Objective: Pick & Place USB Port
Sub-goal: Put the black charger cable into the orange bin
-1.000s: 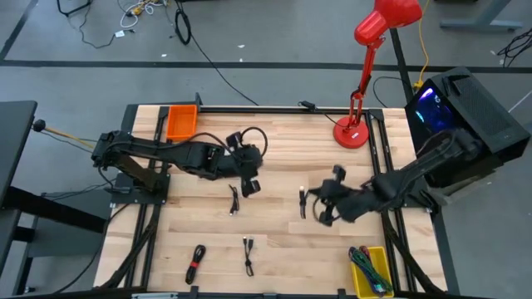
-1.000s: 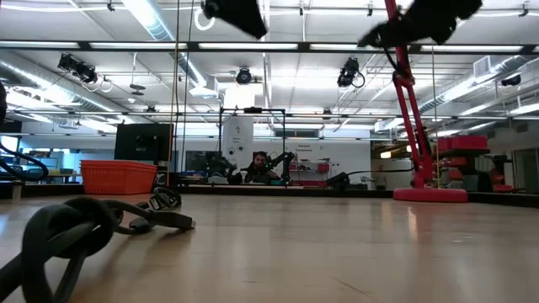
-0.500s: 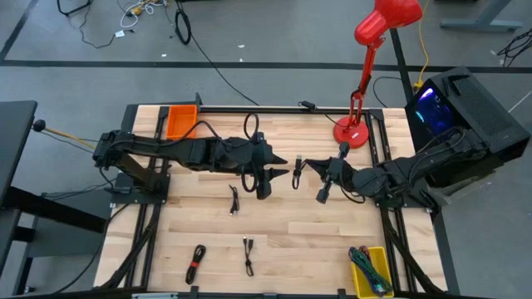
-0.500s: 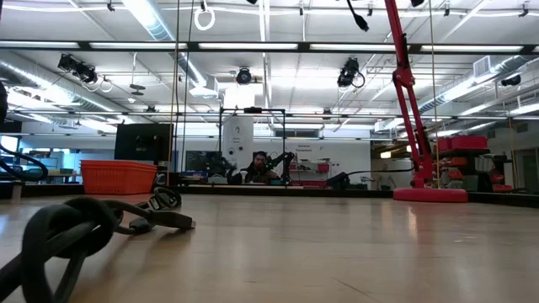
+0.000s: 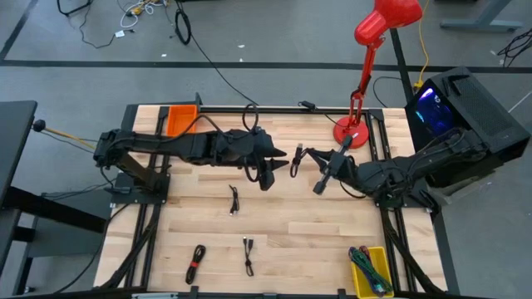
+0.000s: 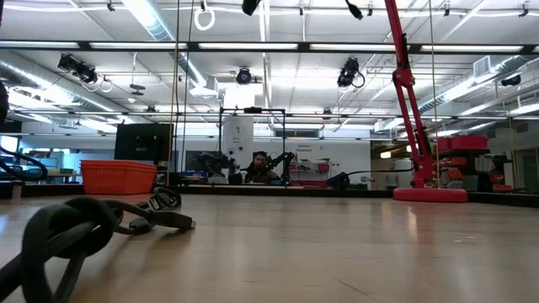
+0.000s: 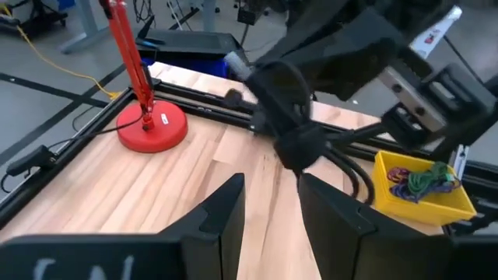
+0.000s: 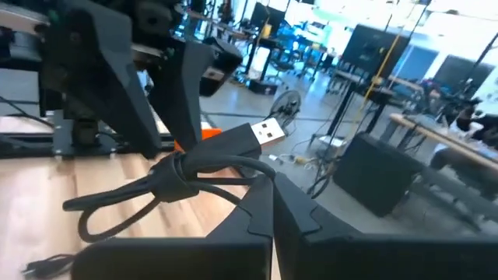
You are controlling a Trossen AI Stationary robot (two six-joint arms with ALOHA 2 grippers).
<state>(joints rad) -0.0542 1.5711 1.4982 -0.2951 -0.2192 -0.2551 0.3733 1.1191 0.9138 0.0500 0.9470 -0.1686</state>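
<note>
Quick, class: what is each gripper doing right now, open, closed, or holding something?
Left gripper: open, empty, facing the cable.
Right gripper: shut on the USB cable.

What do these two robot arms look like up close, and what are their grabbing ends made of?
Both arms are matte black, built of chunky jointed segments with thin black cables looping alongside. The left tool ends in two flat, dark, blade-like fingers. The right tool has the same dark, angular fingers. No coloured markings show.

We see a light wooden table (image 5: 274, 232). A red lamp (image 5: 351, 133) stands at two o'clock, an orange bin (image 5: 180, 121) at ten, a yellow bin (image 5: 370, 270) at five. Three small cables (image 5: 234, 199) lie toward six o'clock.
</note>
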